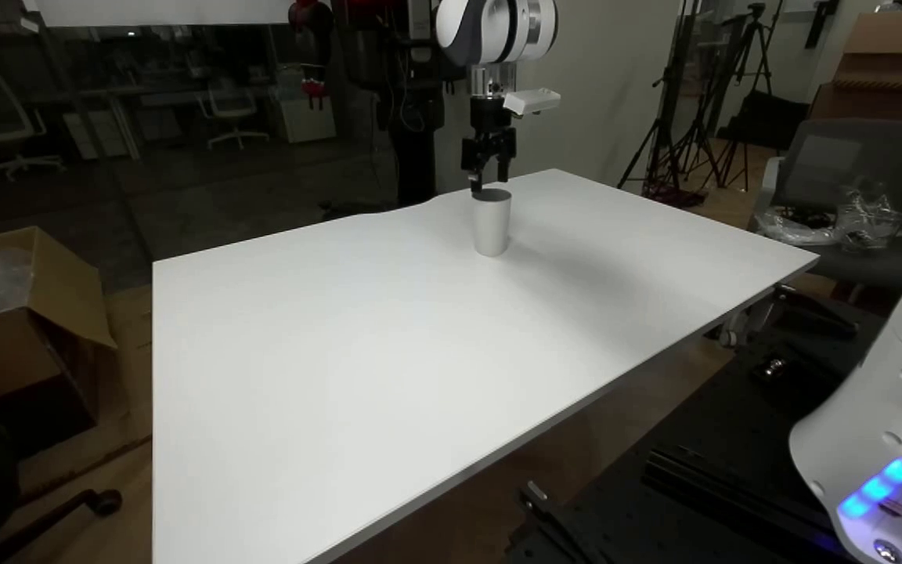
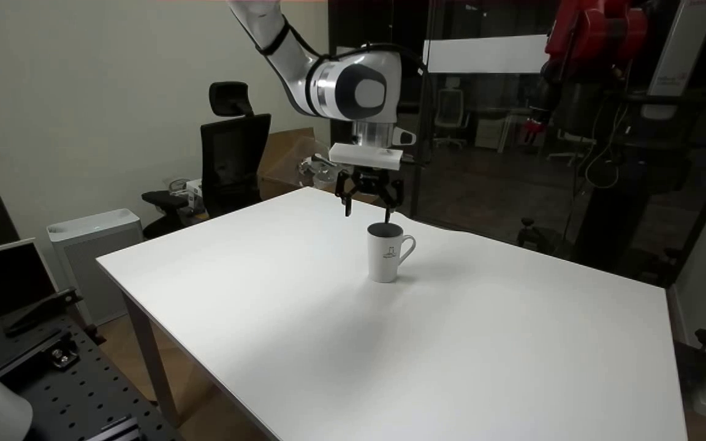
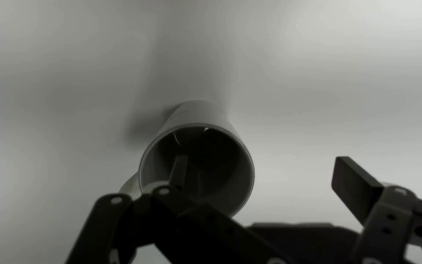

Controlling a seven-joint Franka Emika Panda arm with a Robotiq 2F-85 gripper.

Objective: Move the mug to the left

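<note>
Mug [image 2: 383, 257] upright on the worktop [image 2: 451, 355], handle [image 2: 413, 245] out to one side in an exterior view; hand [image 2: 368, 217] just above it, wide open, holding nothing; in the wrist view one finger [image 3: 179, 172] lies over the mug's opening, the other finger [image 3: 355, 187] well outside the rim; whether the inner tip dips below the rim or touches it, cannot tell.

Progress, as I judge it: lining up for a grip across the wall, carry not begun; an open hand here would also suit a finished move, and no mark shows where "left" ends, so a guess only; to do, on that reading: lower, close on the wall, shift the mug left, set it upright, let go, back off.
</note>
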